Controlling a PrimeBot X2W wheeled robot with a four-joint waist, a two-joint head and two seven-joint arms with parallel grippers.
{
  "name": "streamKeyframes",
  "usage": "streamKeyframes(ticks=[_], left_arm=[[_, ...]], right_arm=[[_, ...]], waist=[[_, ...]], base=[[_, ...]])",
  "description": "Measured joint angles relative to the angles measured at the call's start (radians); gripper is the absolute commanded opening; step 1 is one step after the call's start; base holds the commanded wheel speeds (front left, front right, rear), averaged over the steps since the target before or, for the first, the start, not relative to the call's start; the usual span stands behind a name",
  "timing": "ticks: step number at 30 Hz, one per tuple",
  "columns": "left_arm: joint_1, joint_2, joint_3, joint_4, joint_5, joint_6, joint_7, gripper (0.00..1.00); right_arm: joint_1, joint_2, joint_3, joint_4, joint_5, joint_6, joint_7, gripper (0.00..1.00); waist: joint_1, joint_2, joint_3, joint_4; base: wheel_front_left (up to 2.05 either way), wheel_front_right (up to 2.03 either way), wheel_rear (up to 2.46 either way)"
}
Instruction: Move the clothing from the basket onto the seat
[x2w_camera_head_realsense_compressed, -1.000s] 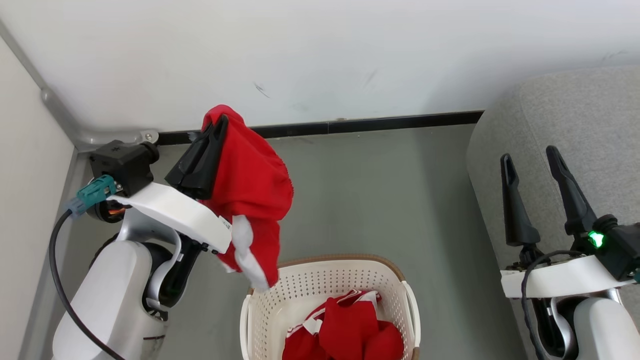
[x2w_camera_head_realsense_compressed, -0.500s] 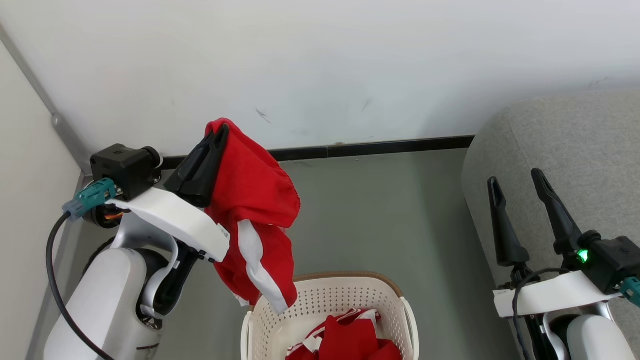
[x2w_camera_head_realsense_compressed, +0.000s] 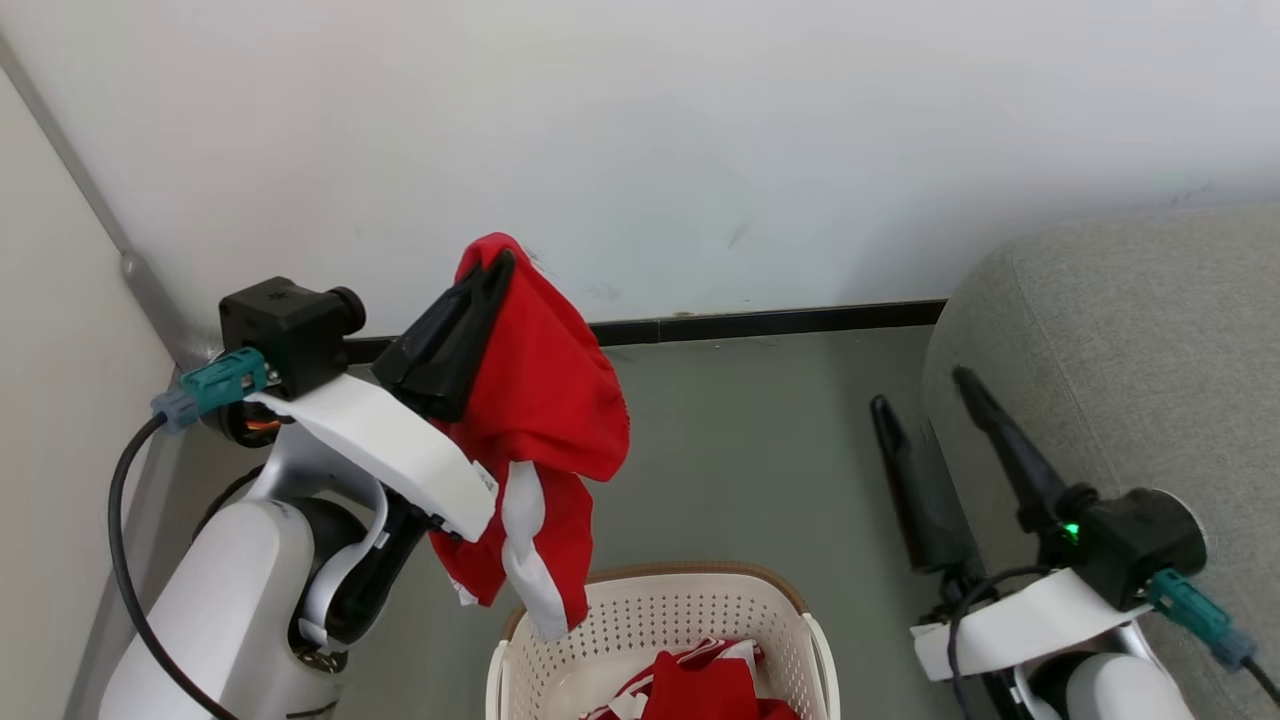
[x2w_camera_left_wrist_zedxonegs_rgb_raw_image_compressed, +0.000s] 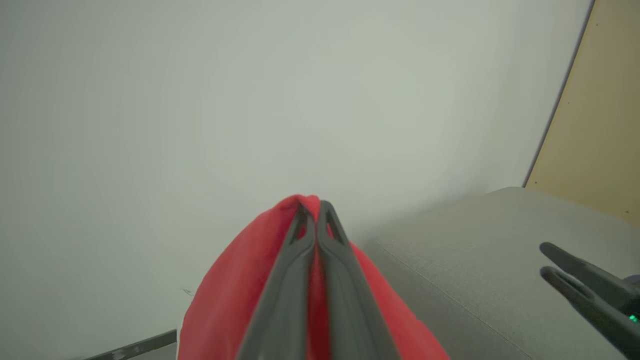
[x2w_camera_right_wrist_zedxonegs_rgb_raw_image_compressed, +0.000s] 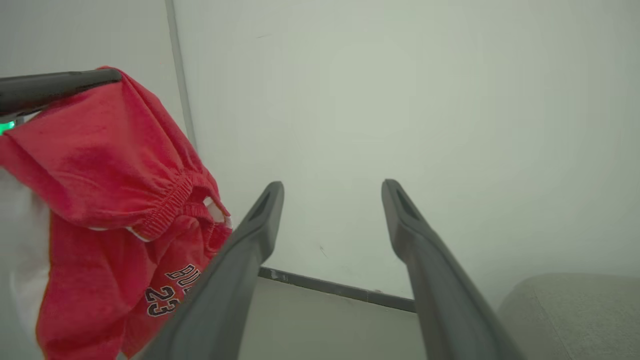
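Observation:
My left gripper (x2w_camera_head_realsense_compressed: 495, 262) is shut on a red garment (x2w_camera_head_realsense_compressed: 545, 410) with a white stripe, held high above the floor; the cloth drapes over its fingers (x2w_camera_left_wrist_zedxonegs_rgb_raw_image_compressed: 312, 260) and hangs toward the basket. The right wrist view shows the same garment (x2w_camera_right_wrist_zedxonegs_rgb_raw_image_compressed: 115, 200) at its left, with black, white-edged lettering on it. The cream basket (x2w_camera_head_realsense_compressed: 660, 630) sits at the bottom middle with more red clothing (x2w_camera_head_realsense_compressed: 710, 690) inside. My right gripper (x2w_camera_head_realsense_compressed: 925, 392) stands open and empty beside the grey seat (x2w_camera_head_realsense_compressed: 1130, 370), its fingers (x2w_camera_right_wrist_zedxonegs_rgb_raw_image_compressed: 260, 220) spread wide. The seat (x2w_camera_left_wrist_zedxonegs_rgb_raw_image_compressed: 475, 270) also lies ahead in the left wrist view.
A white wall (x2w_camera_head_realsense_compressed: 640, 150) with a black skirting strip (x2w_camera_head_realsense_compressed: 760, 322) closes the far side. A side wall (x2w_camera_head_realsense_compressed: 50, 420) meets it at the left corner. Grey floor (x2w_camera_head_realsense_compressed: 780, 450) lies between basket and seat.
The head camera has tilted, so the basket sits lower in view. My left gripper has carried the garment a little rightward. My right gripper has turned leftward.

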Motion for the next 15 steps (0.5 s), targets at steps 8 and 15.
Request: streamKeyframes(ticks=[8,15], left_arm=[[0.0,-0.008,-0.027,-0.054,-0.023,-0.006,0.044,0.0],[-0.001,-0.012,-0.031,-0.091,-0.043,-0.008,0.076,0.0]], right_arm=[[0.016,-0.001,0.068,-0.03,0.002,0.0,0.032,1.0],[0.017,-0.003,0.159,-0.045,-0.011,0.0,0.072,1.0]], waist=[[0.0001,0.0,0.003,0.002],[0.0001,0.0,0.009,0.003]], base=[[0.0,0.0,0.0],[0.0,0.0,0.0]])
